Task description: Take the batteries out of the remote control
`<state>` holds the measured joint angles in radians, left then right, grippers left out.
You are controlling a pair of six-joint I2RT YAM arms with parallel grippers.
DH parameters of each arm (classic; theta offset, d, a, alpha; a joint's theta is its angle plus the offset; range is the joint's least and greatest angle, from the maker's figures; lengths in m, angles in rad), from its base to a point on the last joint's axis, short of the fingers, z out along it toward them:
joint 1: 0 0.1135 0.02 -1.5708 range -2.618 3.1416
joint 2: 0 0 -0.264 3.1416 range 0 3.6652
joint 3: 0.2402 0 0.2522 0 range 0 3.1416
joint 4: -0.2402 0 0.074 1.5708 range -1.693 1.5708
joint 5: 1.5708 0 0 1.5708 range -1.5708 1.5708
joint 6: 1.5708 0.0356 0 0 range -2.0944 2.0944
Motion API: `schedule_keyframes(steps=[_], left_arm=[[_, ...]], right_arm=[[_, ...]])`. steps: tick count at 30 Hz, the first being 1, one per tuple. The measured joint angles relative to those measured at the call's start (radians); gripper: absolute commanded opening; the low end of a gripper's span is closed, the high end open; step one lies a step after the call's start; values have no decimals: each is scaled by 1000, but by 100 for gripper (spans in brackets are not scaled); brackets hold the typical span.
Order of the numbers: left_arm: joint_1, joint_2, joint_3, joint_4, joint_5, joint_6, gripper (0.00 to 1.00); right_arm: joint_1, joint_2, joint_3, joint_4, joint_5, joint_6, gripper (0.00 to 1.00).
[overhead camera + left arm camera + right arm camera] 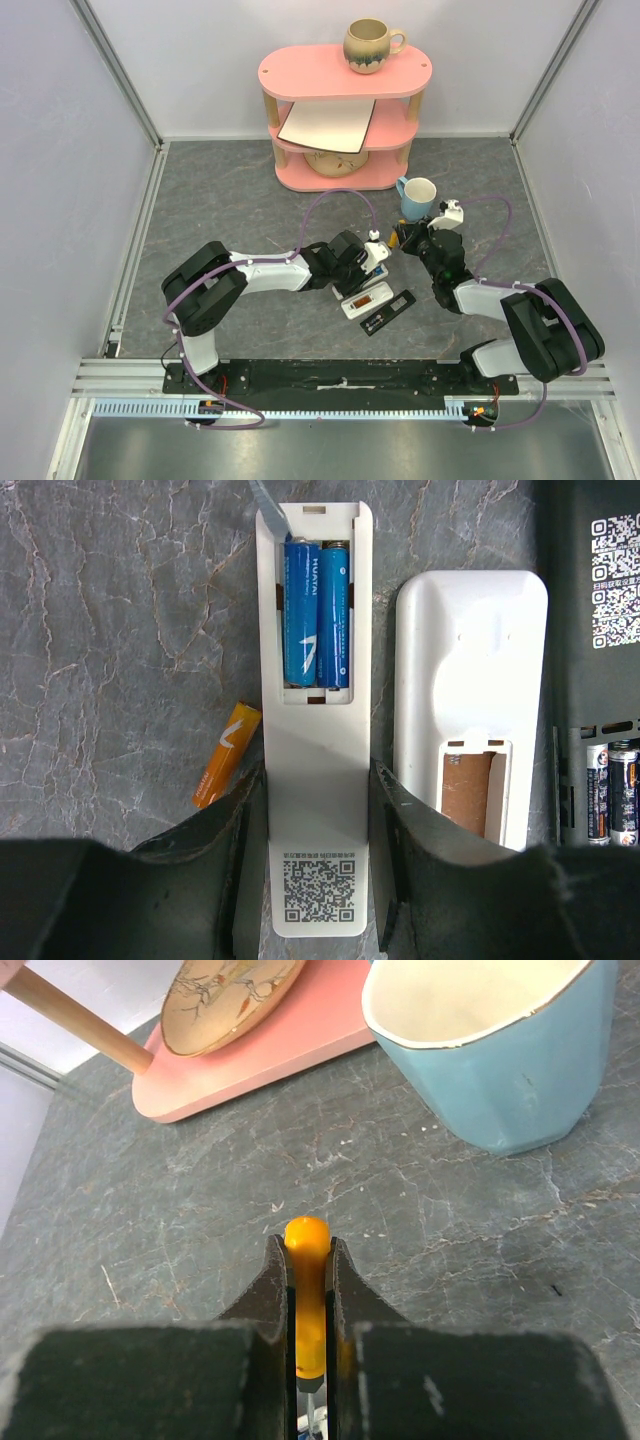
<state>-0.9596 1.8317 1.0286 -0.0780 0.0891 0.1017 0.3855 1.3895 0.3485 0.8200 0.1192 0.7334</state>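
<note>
My left gripper [318, 772] is shut on the near end of a white remote [315, 720] lying back-up with its cover off. Two blue batteries [318, 615] sit side by side in its open compartment. One orange battery [227, 753] lies loose on the table, just left of that remote. My right gripper [308, 1245] is shut on an orange-handled screwdriver [308, 1290], shaft pointing down. In the top view the right gripper [405, 238] hovers close to the far end of the held remote [376, 262], beside the left gripper [368, 258].
A second white remote [470, 680] with an empty compartment lies right of the held one. A black remote [598, 680] with black cells [610, 790] lies further right. A blue mug [417, 198] stands behind the right gripper. A pink shelf [340, 110] stands at the back.
</note>
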Motion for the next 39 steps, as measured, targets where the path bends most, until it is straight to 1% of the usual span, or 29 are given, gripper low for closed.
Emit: schedule_keyframes(steps=[7, 12, 19, 23, 26, 33, 38, 39], left_arm=[[0, 1, 1, -2, 0, 0, 11], [0, 1, 3, -3, 0, 0, 11], [0, 4, 5, -2, 0, 0, 11], [0, 4, 5, -1, 0, 0, 11], [0, 4, 5, -1, 0, 0, 11], [0, 6, 6, 2, 0, 0, 10], [0, 6, 6, 3, -2, 0, 2], [0, 6, 6, 4, -4, 0, 2]], right_arm=[[-2, -9, 0, 63, -51, 62, 0], [29, -16, 3, 70, -108, 106, 0], [65, 86, 49, 69, -130, 117, 0], [69, 93, 51, 62, -121, 117, 0], [72, 66, 53, 20, -104, 101, 0], [82, -79, 53, -94, -16, 24, 0], [87, -109, 55, -142, 23, -14, 0], [87, -109, 55, -150, 28, -20, 0]])
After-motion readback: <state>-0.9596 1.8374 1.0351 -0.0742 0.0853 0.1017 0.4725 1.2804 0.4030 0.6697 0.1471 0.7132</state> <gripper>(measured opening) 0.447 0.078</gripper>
